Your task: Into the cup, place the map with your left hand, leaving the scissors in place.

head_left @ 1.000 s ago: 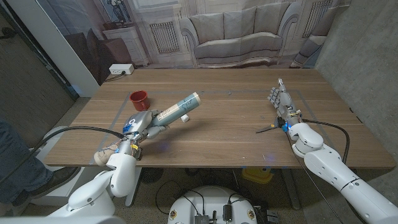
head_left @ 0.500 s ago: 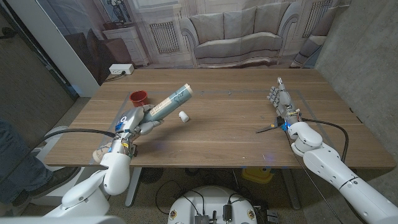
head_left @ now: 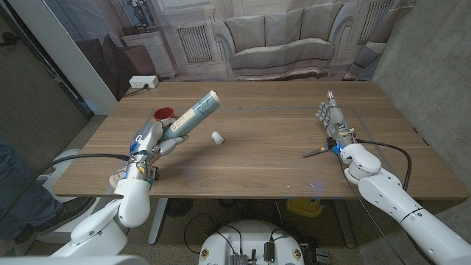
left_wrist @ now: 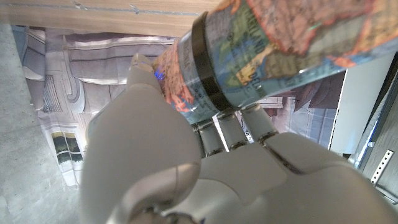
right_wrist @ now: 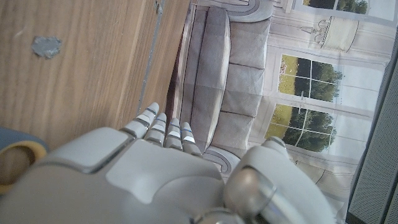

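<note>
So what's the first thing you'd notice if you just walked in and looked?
The left hand holding a rolled-up map in the air, tilted beside the red cup at the table's left. A small white piece lies near the middle, and scissors lie by the right hand.

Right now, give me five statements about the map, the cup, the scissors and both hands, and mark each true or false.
1. The left hand holds the rolled map off the table. True.
2. The map already stands inside the red cup. False: it is tilted in the hand, above the cup.
3. The scissors lie on the table beside the right hand. True.
4. The right hand grips the scissors. False: its fingers are straight and hold nothing.
5. A small white object lies on the table right of the cup. True.
</note>
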Robot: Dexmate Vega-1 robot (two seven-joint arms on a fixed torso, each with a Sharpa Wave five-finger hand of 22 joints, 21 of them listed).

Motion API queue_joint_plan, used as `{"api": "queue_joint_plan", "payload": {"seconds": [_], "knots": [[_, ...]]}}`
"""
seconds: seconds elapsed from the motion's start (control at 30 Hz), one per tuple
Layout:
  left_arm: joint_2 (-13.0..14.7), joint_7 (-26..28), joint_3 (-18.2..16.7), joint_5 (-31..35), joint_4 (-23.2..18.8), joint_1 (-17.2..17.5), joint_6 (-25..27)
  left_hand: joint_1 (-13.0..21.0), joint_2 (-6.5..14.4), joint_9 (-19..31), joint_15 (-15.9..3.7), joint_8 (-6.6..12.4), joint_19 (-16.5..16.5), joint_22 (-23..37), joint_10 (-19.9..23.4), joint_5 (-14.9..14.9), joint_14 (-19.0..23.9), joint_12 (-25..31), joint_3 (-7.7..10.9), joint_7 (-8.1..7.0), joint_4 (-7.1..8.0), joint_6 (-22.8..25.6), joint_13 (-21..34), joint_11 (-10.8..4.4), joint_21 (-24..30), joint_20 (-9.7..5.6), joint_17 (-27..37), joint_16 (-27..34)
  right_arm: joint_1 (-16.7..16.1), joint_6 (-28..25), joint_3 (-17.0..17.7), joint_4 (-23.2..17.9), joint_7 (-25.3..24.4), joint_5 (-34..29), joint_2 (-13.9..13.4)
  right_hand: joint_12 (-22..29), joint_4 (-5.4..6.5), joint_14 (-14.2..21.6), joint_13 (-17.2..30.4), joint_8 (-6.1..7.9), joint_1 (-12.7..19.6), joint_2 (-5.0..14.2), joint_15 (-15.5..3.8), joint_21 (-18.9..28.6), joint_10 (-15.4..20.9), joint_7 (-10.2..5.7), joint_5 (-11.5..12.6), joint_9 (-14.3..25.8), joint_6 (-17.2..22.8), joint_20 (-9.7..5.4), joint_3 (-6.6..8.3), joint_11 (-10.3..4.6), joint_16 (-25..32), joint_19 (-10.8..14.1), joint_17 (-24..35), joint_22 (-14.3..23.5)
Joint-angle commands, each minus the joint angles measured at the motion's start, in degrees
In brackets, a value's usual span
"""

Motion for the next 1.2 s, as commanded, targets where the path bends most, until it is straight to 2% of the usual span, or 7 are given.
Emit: {"api": "queue_joint_plan", "payload": {"seconds": [0.03,0.27,0.73,1.2], "knots": [[-2.4,-0.4,-2.5,0.2,0.8,0.0,-1.2,0.2,-0.2,0.2,-6.08,-0.01,0.5,0.1,0.3,-0.3,0.7,-0.4,-0.09,-0.2,0.37,0.5,0.1,-0.05,-0.2,-0.03,0.3,-0.2,-0.5,0.2,0.2,-0.1,-0.1,0.2,-0.1,-0.1,0.1,0.4,0.2,0.11,0.5,0.19,0.06,0.1,0.1,0.43,-0.3,0.3,0.3,0.01,-0.48,0.18,-0.2,0.6,0.3,0.1],[-3.0,-1.5,-3.0,1.6,0.6,-0.7,1.4,0.2,-0.2,0.2,-6.0,-0.15,0.4,0.1,0.3,-0.5,0.7,-0.6,0.03,-0.17,0.5,0.6,0.2,-0.07,-0.3,0.05,0.3,-0.3,-0.6,0.2,0.3,-0.1,-0.2,0.3,0.0,-0.1,0.09,0.3,0.2,0.1,0.5,0.23,0.02,0.1,0.1,0.45,-0.4,0.3,0.3,-0.02,-0.51,0.23,-0.2,0.6,0.3,0.1],[-2.1,-3.1,-3.8,4.0,1.4,-3.0,4.2,0.4,-0.3,0.2,-6.04,-0.33,0.3,0.1,0.7,-1.0,0.9,-0.7,0.37,-0.27,0.71,1.0,0.2,-0.32,-0.5,0.19,0.4,-0.5,-0.8,0.2,0.2,-0.1,-0.3,0.5,0.2,-0.1,0.05,0.4,0.2,0.09,0.6,0.28,0.03,0.1,0.1,0.43,-0.4,0.3,0.3,-0.03,-0.58,0.25,-0.2,0.6,0.3,0.1],[-1.2,-2.8,-2.6,7.4,2.1,-5.1,7.3,0.5,-0.4,0.2,-5.99,-0.53,0.3,0.2,0.9,-1.3,1.1,-0.9,0.66,-0.43,0.89,1.3,0.2,-0.41,-0.6,0.15,0.4,-0.7,-0.8,0.4,0.0,-0.1,-0.7,0.1,0.5,-0.1,0.03,0.4,0.2,0.11,0.6,0.35,0.02,0.0,0.2,0.46,-0.4,0.3,0.3,-0.02,-0.63,0.29,-0.2,0.6,0.3,0.1]]}}
